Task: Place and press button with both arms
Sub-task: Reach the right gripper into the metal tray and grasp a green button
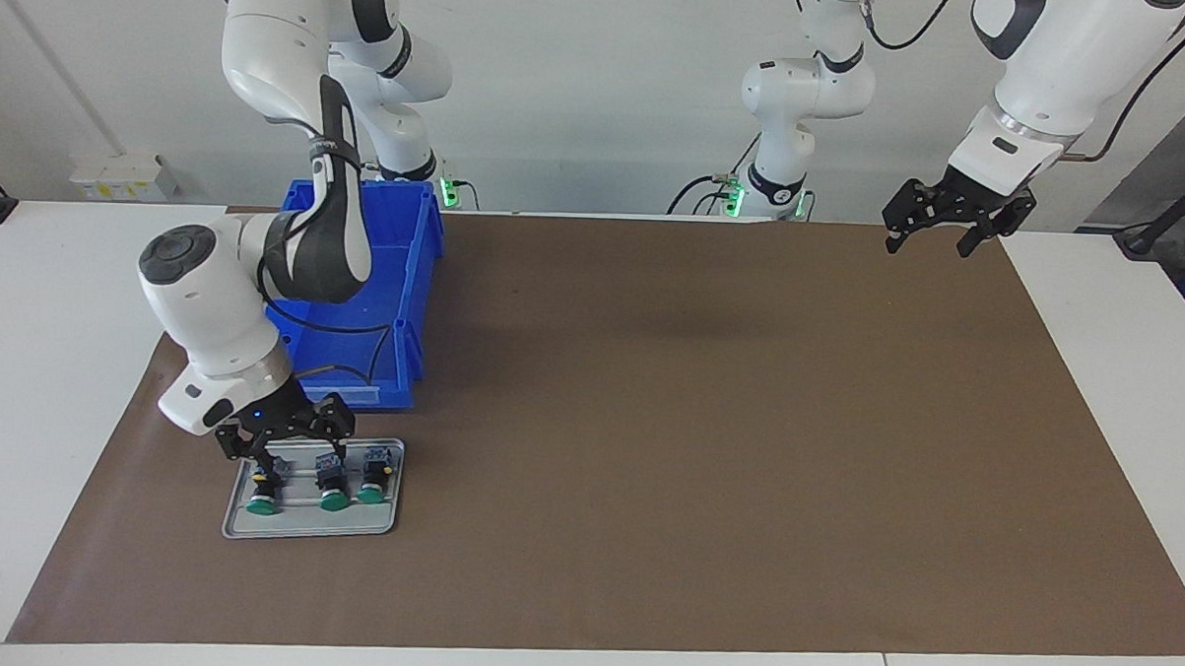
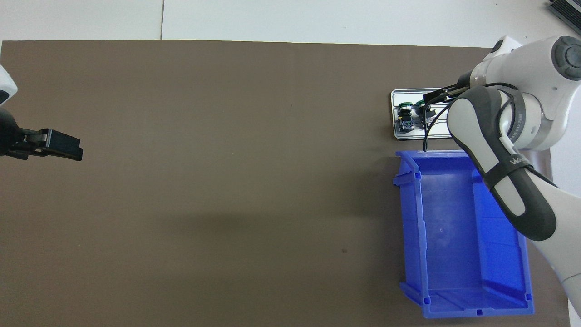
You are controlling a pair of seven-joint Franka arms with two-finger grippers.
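Here the tabletop (image 1: 50, 353) is white and carries a wide brown mat (image 1: 698, 425). At the right arm's end of the mat stands a blue bin (image 1: 411, 297), open at the top. Just beside the bin, farther from the robots, lies a small grey tray (image 1: 310, 523) with three buttons in a row.

The right arm (image 1: 209, 300) reaches over the bin and bends down to the tray. Its pincer, the right pincer (image 1: 298, 451), is low over the tray with the fingers spread wide, at the button (image 1: 265, 487) on the outer end of the row and the middle button (image 1: 332, 484); whether a finger touches one I cannot tell. The third button (image 1: 375, 475) stands free.

Each button has a round, flat green cap on a short black barrel, with a bluish-grey block at the rear. The caps point away from the robots.

The left arm (image 1: 1055, 73) waits. The left pincer (image 1: 931, 241) hangs in the air over the mat at the left arm's end, fingers wide, holding nothing.
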